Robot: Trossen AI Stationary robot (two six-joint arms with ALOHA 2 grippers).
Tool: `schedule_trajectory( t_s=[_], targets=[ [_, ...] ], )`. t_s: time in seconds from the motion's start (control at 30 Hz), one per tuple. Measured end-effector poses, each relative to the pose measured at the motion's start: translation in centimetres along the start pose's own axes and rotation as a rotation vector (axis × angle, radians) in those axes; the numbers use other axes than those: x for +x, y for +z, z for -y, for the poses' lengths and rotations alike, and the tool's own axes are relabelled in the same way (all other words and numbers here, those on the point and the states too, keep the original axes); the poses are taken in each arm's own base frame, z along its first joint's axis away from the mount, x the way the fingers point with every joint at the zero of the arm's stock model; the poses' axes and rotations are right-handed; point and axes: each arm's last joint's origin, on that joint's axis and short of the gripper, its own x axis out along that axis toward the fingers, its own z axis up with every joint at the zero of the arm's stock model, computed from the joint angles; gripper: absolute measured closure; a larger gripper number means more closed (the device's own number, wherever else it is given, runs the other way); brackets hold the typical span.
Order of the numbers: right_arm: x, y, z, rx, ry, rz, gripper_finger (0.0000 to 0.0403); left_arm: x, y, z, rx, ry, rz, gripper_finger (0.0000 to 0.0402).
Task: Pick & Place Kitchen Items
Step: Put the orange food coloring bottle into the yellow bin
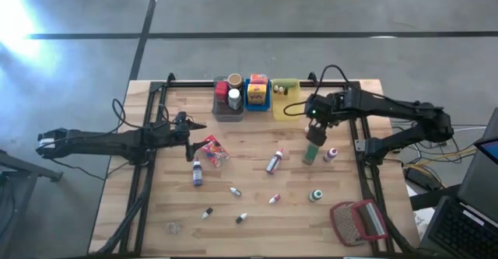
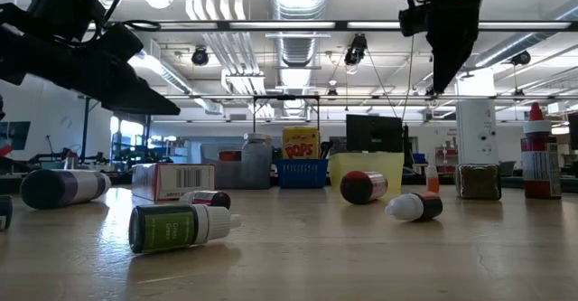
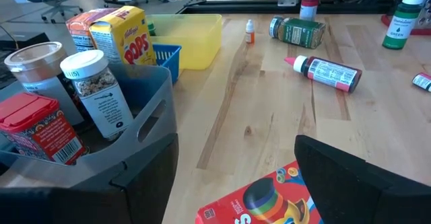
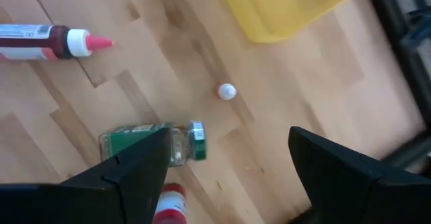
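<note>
From above, I see the grey bin [image 1: 227, 103] holding jars and a red tin, the blue bin [image 1: 257, 96] holding boxes, the yellow bin [image 1: 285, 99] beside it. My right hand [image 1: 313, 137] hangs released over the green-capped jar [image 1: 310, 155]; my left hand [image 1: 189, 141] waits released by the red packet [image 1: 212, 150]. At surface level, a green bottle [image 2: 177, 226] lies nearest. My left wrist shows the POPS box [image 3: 128, 34]. My right wrist shows the jar lying below.

A green-labelled dropper bottle [image 2: 181, 226] is lying on its side nearest on the desk [image 2: 361, 265], a white-capped red one [image 2: 414, 207] lying further right. A yellow bin [image 2: 366, 169] and POPS box [image 2: 301, 144] are standing behind. Two dark hands are hanging overhead.
</note>
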Motion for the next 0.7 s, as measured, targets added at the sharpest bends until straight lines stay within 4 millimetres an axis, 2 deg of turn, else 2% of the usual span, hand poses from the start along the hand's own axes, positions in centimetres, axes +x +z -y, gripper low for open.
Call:
schedule_trajectory(
  t_s=[0.33,0.7],
  targets=[
    [3.8,-0.8,0.1,0.013,0.051,-0.016,0.0141,0.0,0.0,0.0,0.000,0.000,-0.001,0.0101],
    [6.2,-0.7,0.6,0.038,0.084,-0.039,0.0151,0.0,0.0,0.0,0.000,0.000,-0.002,0.0100]
  ],
)
